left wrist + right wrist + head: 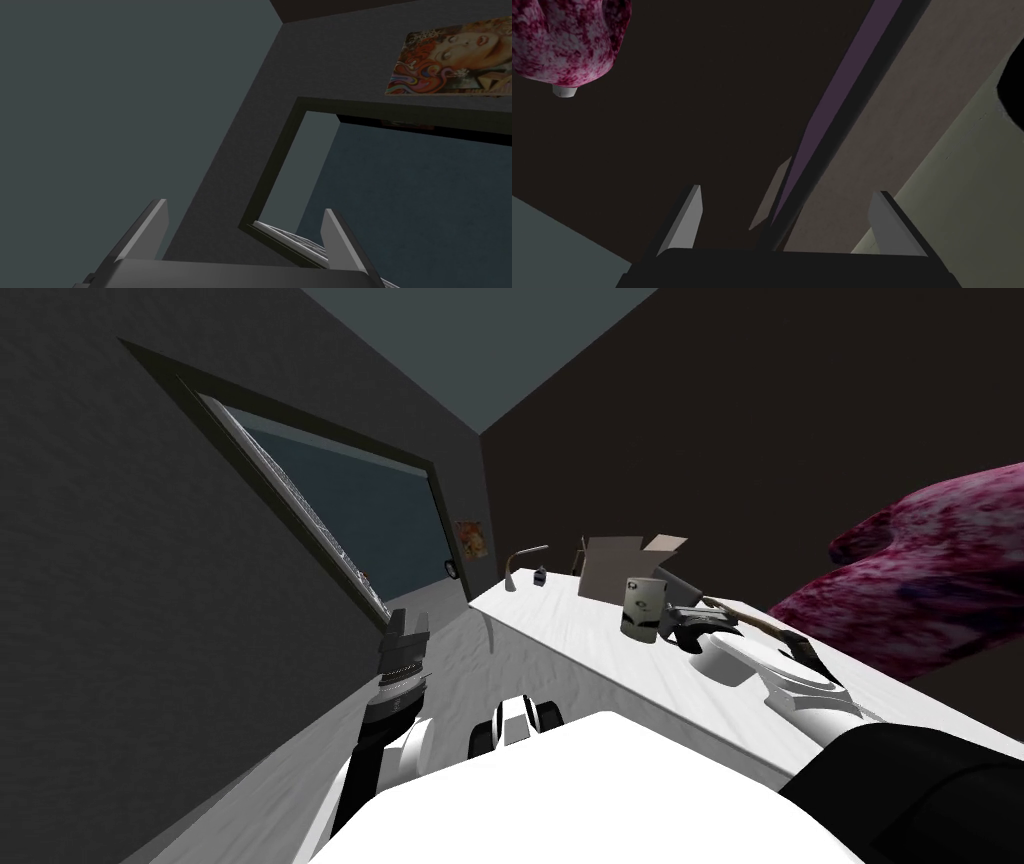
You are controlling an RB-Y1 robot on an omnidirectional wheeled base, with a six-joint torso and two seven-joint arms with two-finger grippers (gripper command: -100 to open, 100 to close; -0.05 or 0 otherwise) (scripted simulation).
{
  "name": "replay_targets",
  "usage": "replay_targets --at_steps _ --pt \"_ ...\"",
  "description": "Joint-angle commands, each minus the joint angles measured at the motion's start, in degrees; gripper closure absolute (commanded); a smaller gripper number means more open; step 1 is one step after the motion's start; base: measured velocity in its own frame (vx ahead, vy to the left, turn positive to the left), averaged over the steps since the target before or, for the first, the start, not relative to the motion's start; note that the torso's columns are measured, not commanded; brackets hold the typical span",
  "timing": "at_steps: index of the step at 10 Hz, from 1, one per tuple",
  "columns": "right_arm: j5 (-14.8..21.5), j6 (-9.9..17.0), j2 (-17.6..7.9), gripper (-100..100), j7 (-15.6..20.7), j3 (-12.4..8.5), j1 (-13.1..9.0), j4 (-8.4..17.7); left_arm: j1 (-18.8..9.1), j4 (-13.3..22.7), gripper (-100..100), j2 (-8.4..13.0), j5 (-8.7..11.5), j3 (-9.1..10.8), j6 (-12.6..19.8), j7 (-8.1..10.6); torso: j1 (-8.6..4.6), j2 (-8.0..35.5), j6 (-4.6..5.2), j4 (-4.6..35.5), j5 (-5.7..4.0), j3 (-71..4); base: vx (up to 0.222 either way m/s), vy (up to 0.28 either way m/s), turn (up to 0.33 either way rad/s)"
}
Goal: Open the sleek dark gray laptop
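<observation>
**Right claw (788, 190) open at the laptop (682, 586), mug (642, 608) too close**

Fingers spread, with what looks like the laptop's thin edge between them. The mug's just beside the claw on the desk (590, 628), so a sloppy lift could tip it. Left claw (245, 205) is open too.

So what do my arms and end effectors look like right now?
The left end effector and right end effector each have two thin, light grey, blade-shaped fingers on a dark boxy body. The left forearm is dark grey and ribbed, joining a white link. The right arm is white with a black upper segment.
</observation>
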Motion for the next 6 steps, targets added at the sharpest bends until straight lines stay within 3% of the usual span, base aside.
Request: replay_targets --at_steps 1,3,4,6 --pt "1.12 1.73 -2.32 -100 0.93 -0.36 -0.79 2.27 0.00 0.00 0 0.00 0.00 0.00 0.00 0.00 -0.06 0.10 -0.03 0.03 -0.02 0.06 0.051 0.055 0.028" --pt "1.17 1.79 -1.64 -100 0.87 -0.11 -0.75 1.54 -0.01 0.00 0 0.01 0.00 0.01 0.00 0.00 -0.25 0.23 0.01 0.07 -0.08 0.15 0.015 0.014 0.003" --pt "1.17 1.77 -1.63 100 0.86 -0.11 -0.76 1.53 -0.01 0.00 0 0.01 0.00 0.01 0.00 0.00 -0.24 0.21 0.01 0.06 -0.08 0.14 0.000 0.000 0.000" --pt "-2.34 1.39 -2.24 100 -0.16 -0.47 -1.71 2.28 -0.02 0.00 0 0.01 0.00 0.01 0.01 0.00 -0.21 -0.04 -0.20 -0.08 -0.22 0.01 -0.049 -0.025 -0.003"
